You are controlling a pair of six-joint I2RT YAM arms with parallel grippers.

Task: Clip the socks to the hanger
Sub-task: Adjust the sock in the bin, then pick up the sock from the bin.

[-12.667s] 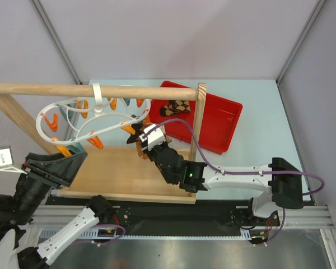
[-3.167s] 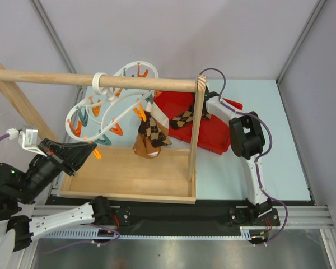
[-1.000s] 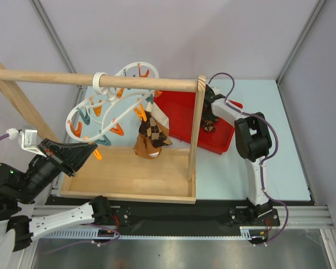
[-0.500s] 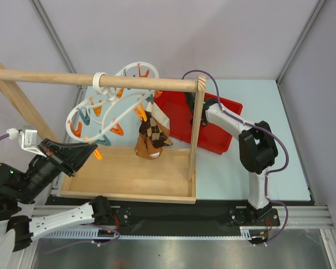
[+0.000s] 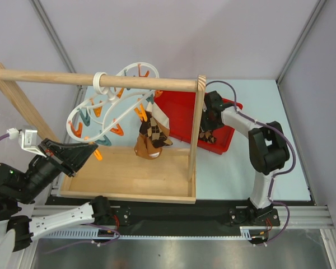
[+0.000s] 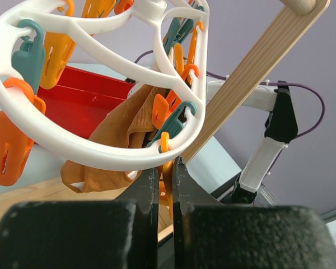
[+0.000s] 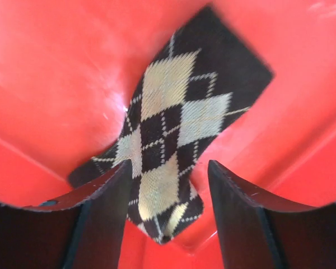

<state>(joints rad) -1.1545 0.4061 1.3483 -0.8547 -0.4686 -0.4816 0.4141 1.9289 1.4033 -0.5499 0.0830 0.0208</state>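
left gripper (image 6: pixel 165 175): pinching orange peg (image 6: pixel 168 195) of hanger (image 6: pixel 101 152) | right gripper (image 7: pixel 169 168): spread, straddling sock (image 7: pixel 182 115) in tray (image 7: pixel 50 67) | other sock (image 5: pixel 152 134): clipped to hanger

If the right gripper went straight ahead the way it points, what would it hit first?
The right gripper would likely meet the argyle sock lying in the red tray first.

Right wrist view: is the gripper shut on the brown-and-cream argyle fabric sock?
No, the right gripper is open, fingers apart, the sock lying between them.
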